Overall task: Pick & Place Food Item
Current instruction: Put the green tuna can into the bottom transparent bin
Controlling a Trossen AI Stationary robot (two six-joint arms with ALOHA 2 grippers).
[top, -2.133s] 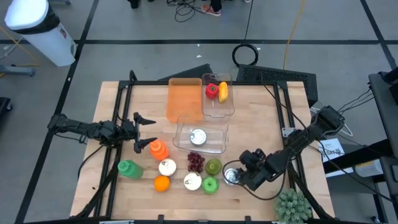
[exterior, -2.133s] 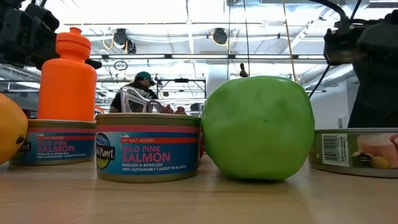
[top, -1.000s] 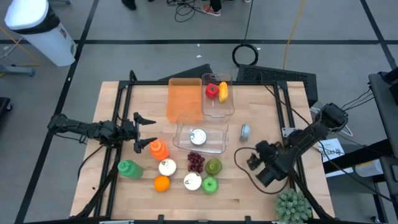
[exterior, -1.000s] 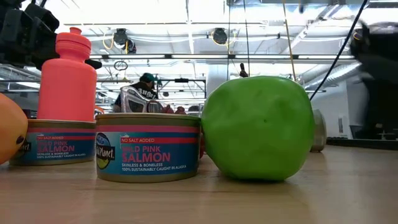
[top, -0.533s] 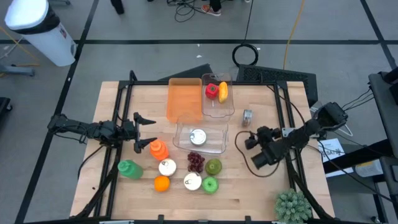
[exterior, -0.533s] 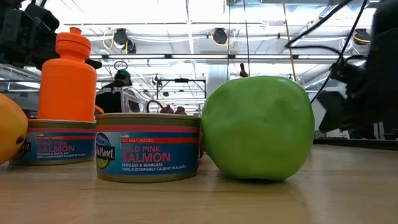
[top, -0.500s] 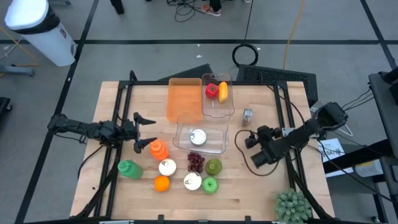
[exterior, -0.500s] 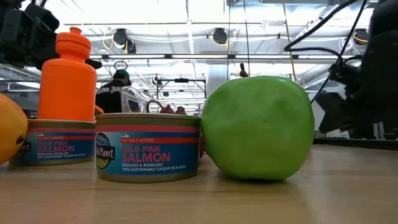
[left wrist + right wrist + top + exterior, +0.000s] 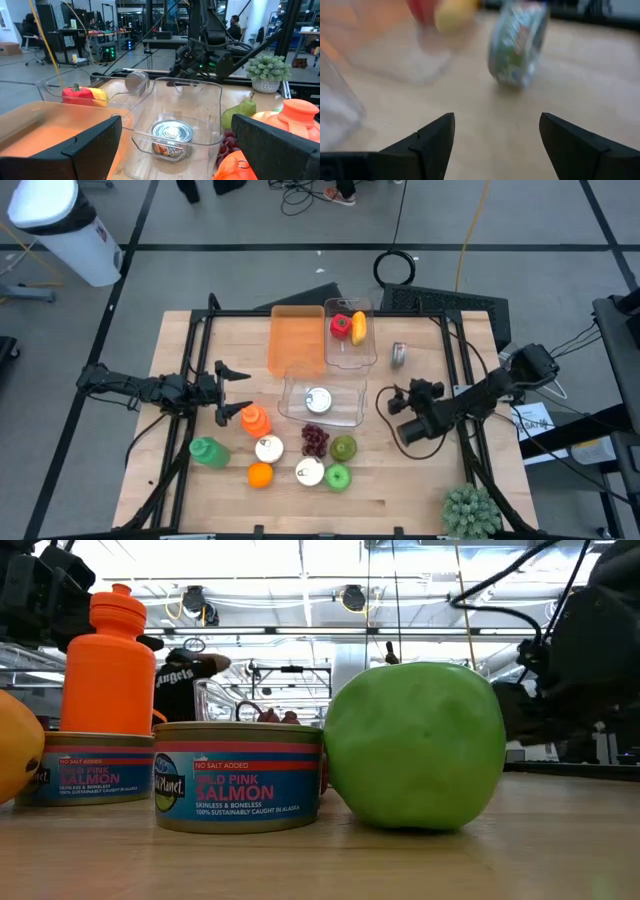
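Observation:
A small tin can [image 9: 399,354] stands on its rim on the bare wood, to the right of the far clear tub [image 9: 350,348]. In the right wrist view the can [image 9: 517,42] is ahead of the fingers and blurred. My right gripper [image 9: 392,399] [image 9: 496,118] is open, on the can's near side and apart from it. At the table's left, my left gripper [image 9: 240,392] [image 9: 176,122] is open and faces a clear tub [image 9: 210,107] holding another can [image 9: 171,137].
The far tub holds a red pepper [image 9: 340,326] and a yellow item. An orange tray [image 9: 295,340] lies beside it. On the near side sit an orange bottle [image 9: 254,420], a green bottle, cans, grapes, a pear, an orange and a green apple [image 9: 415,745]. A plant [image 9: 470,510] stands at the near right corner.
The tin can, flat beside my right gripper two seconds ago, has rolled on its rim toward the table's far edge. My right gripper has moved toward the far edge, trailing behind the can.

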